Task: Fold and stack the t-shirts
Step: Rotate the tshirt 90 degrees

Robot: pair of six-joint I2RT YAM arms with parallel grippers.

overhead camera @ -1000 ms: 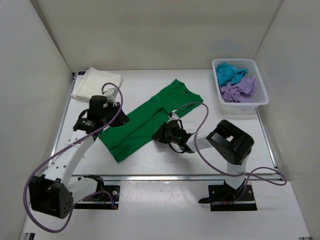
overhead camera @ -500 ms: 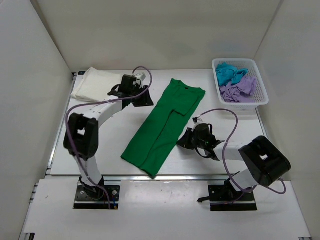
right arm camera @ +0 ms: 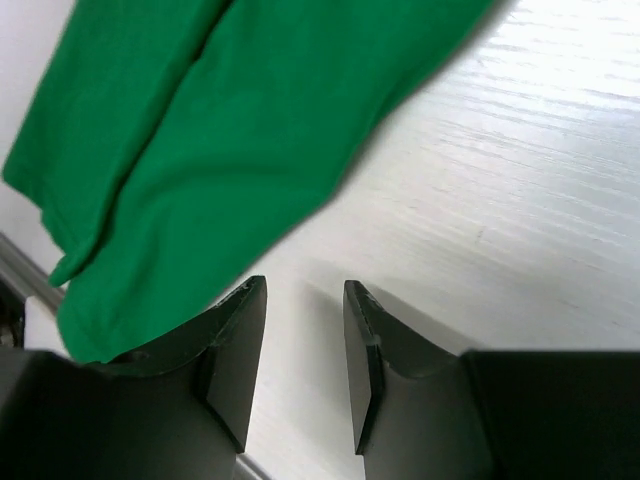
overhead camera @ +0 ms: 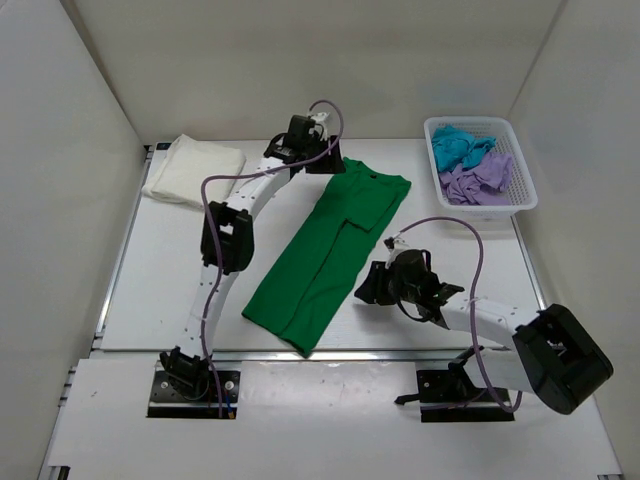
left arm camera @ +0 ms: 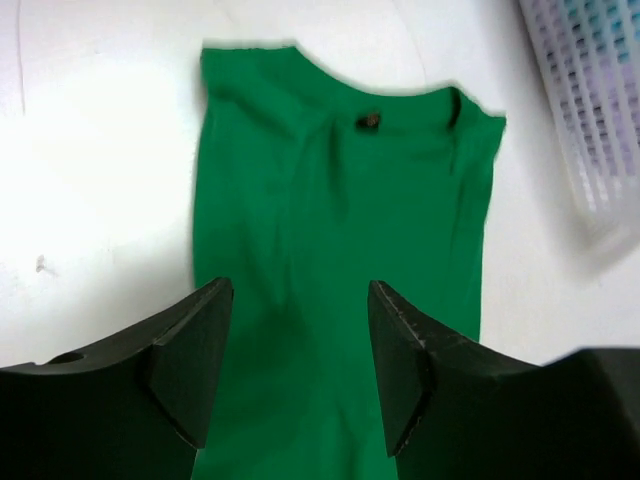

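I see my left arm [overhead camera: 205, 300] and right arm [overhead camera: 485, 318]: white tubular links, boxy black joints, looping purple cables [overhead camera: 440, 219], black bolted base plates [overhead camera: 225, 388]. Left gripper [left arm camera: 300, 290], right gripper [right arm camera: 305, 290]: matte black wedge fingers [left arm camera: 190, 350].

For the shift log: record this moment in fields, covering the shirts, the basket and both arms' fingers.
bright green cloth t-shirt: long folded strip, flat on white table, collar end far
cream-white cloth t-shirt: folded, far left corner
white plastic lattice basket: far right, holds crumpled teal t-shirt and lilac t-shirt
left fingers: open, empty, over green collar end
right fingers: open, empty, beside green strip's right edge
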